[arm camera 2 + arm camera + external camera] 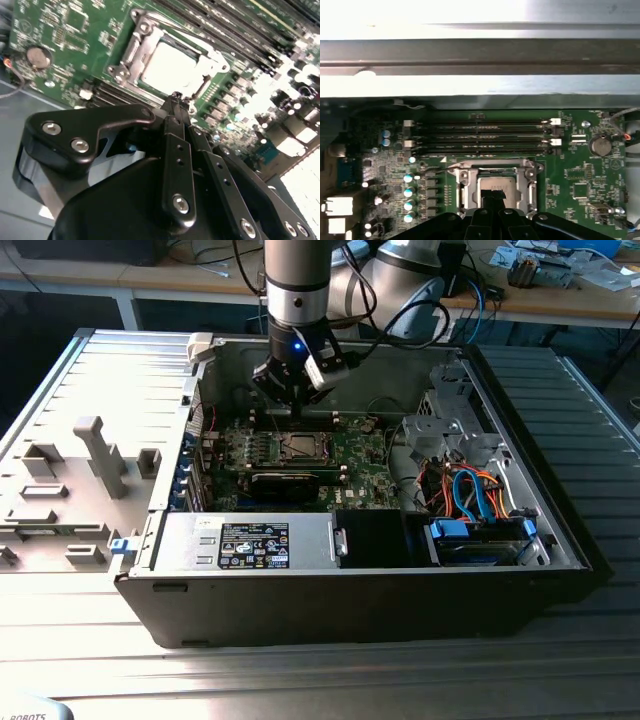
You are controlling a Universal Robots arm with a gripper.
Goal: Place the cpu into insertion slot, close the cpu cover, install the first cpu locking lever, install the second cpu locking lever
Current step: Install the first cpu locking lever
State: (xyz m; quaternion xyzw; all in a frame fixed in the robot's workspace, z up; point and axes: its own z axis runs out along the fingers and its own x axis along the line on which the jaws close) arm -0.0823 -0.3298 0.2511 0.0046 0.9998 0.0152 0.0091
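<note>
The cpu (167, 67) lies flat in the insertion slot (300, 447) on the green board, its silver top showing through the window of the cpu cover (135, 47). The grey metal cover frame rests down around the chip. My gripper (176, 100) hangs just above the socket's edge with its black fingers (175, 150) pressed together and nothing visible between them. In the first wrist view the fingertips (492, 192) overlap the near side of the cpu (495, 182). In the exterior view the gripper (293, 400) stands over the board's far side, inside the open computer case.
Long black memory slots (480, 132) run beside the socket, and a coin cell (600, 146) sits nearby. A black expansion card (285, 483), a power supply (250, 540) and coloured cables (470, 490) crowd the case. The case wall (480, 55) rises close behind. Grey fixtures (90, 455) lie on the exterior view's left.
</note>
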